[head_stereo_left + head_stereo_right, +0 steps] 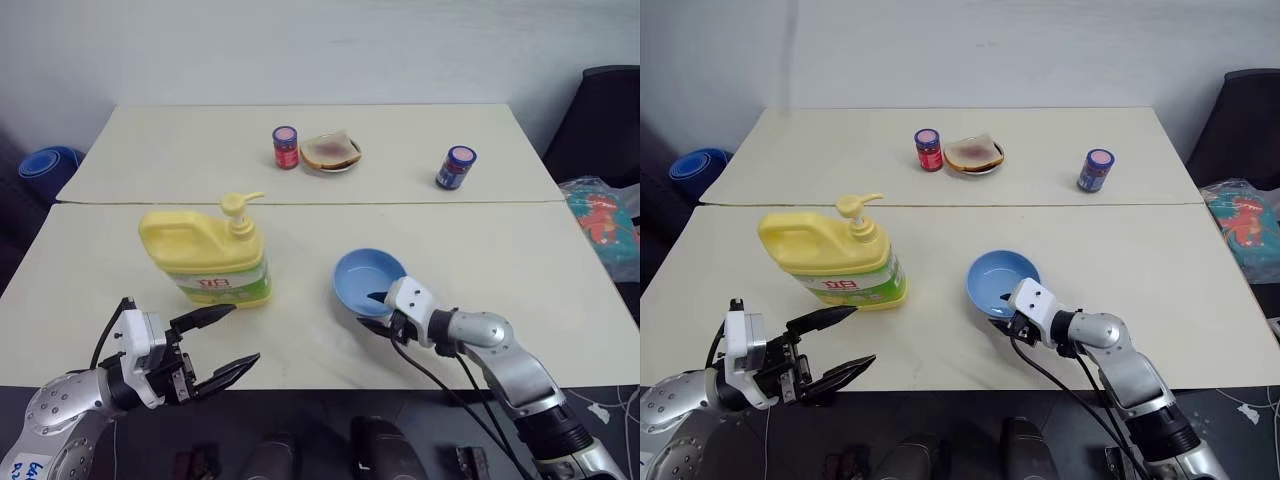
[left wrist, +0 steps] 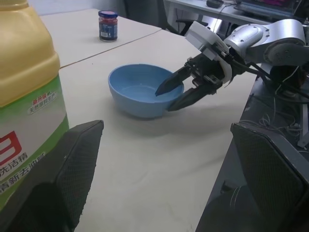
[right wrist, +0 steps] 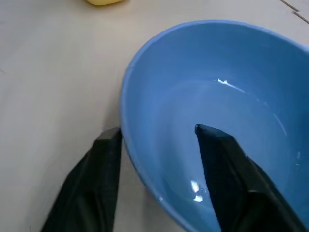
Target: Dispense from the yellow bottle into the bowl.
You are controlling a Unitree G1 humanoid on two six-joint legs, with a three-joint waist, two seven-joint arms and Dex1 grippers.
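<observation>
From the head views, the squat yellow plastic bottle with a pump top (image 1: 207, 250) stands upright on the cream table (image 1: 500, 260), pump spout pointing toward the small round light-blue plastic bowl (image 1: 368, 281) well to its right. The left gripper (image 1: 221, 345) hovers just in front of the bottle with its fingers spread wide and empty, apparently poised to reach it. The right gripper (image 1: 378, 310) straddles the bowl's near rim, probably to steady the bowl or drag it under the spout.

In the left wrist view, the bottle's label sits close beside one finger (image 2: 77, 164).

In the right wrist view, one finger (image 3: 219, 159) lies inside the bowl and the other outside, narrowly parted about the wall; whether they pinch it I cannot tell.
</observation>
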